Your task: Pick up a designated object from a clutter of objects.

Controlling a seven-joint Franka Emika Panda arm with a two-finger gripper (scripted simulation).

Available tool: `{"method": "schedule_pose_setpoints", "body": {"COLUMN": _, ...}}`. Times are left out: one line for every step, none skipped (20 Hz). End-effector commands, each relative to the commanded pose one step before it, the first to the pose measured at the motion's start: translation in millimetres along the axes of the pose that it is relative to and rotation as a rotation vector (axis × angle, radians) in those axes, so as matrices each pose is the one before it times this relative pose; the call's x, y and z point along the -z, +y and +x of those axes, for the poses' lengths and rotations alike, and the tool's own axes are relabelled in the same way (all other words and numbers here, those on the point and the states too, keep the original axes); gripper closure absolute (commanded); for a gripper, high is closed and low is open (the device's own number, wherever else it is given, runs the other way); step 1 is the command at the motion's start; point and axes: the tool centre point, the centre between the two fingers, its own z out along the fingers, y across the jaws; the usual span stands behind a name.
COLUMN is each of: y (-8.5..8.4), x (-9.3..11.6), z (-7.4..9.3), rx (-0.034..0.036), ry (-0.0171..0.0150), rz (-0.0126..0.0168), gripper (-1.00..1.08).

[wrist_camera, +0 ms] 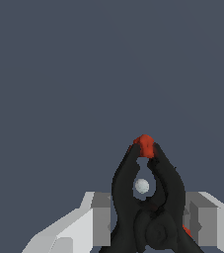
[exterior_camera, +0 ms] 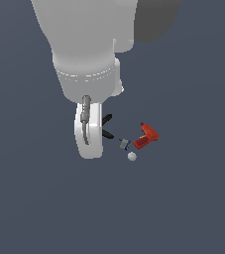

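In the wrist view the black clamp (wrist_camera: 148, 197) sits between my gripper's (wrist_camera: 150, 220) two grey fingers (wrist_camera: 101, 217), which press on both its sides. Its red-orange tip (wrist_camera: 144, 146) points away from the hand. The gripper is shut on the clamp. In the exterior view only the clamp's two thin black prongs (exterior_camera: 107, 126) stick out from behind the white hand (exterior_camera: 89, 141); the fingers are hidden there. The clamp looks large against the floor behind it, so it seems held above it.
On the exterior view's right of the hand lie a red drill-shaped tool (exterior_camera: 146, 136), a small grey-blue piece (exterior_camera: 125, 144) and a white ball (exterior_camera: 132, 156). The ball also shows through the clamp's opening in the wrist view (wrist_camera: 142, 186). The floor is plain dark grey-blue.
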Motion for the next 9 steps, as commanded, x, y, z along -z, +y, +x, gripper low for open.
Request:
{"method": "schedule_pose_setpoints", "body": {"y": -2.42, "x": 8.56, "z": 1.73, "rx": 0.00086, "ry": -0.00047, "rz": -0.00069, "gripper": 1.08}}
{"method": "schedule_pose_setpoints", "body": {"y": -0.74, "x": 2.42, "z": 0.42, "rx": 0.00048, "ry": -0.00048, "rz": 0.00012, "gripper": 1.08}}
{"method": "schedule_pose_setpoints", "body": {"y": -0.66, "x": 1.99, "z": 0.46, "rx": 0.00000, "ry": 0.00000, "rz": 0.00000, "gripper": 1.08}}
{"method": "schedule_pose_setpoints", "body": {"y": -0.57, "x": 1.60, "z": 0.37, "rx": 0.00000, "ry": 0.00000, "rz": 0.00000, "gripper": 1.08}}
{"method": "schedule_pose_setpoints", "body": {"y": -0.48, "x": 1.22, "z": 0.27, "rx": 0.00000, "ry": 0.00000, "rz": 0.00000, "gripper": 1.08}}
{"method": "schedule_pose_setpoints", "body": {"y": -0.36, "x": 0.91, "z": 0.28, "rx": 0.00010, "ry": -0.00046, "rz": 0.00015, "gripper": 1.08}}
{"method": "schedule_pose_setpoints", "body": {"y": -0.32, "x": 0.49, "z": 0.08, "rx": 0.00000, "ry": 0.00000, "rz": 0.00000, "gripper": 1.08}}
{"method": "schedule_pose_setpoints", "body": {"y": -0.24, "x": 0.14, "z": -0.01, "rx": 0.00000, "ry": 0.00000, "rz": 0.00000, "gripper": 1.08}}
{"method": "schedule_pose_setpoints", "body": {"y": -0.10, "x": -0.05, "z": -0.04, "rx": 0.00000, "ry": 0.00000, "rz": 0.00000, "gripper": 1.08}}
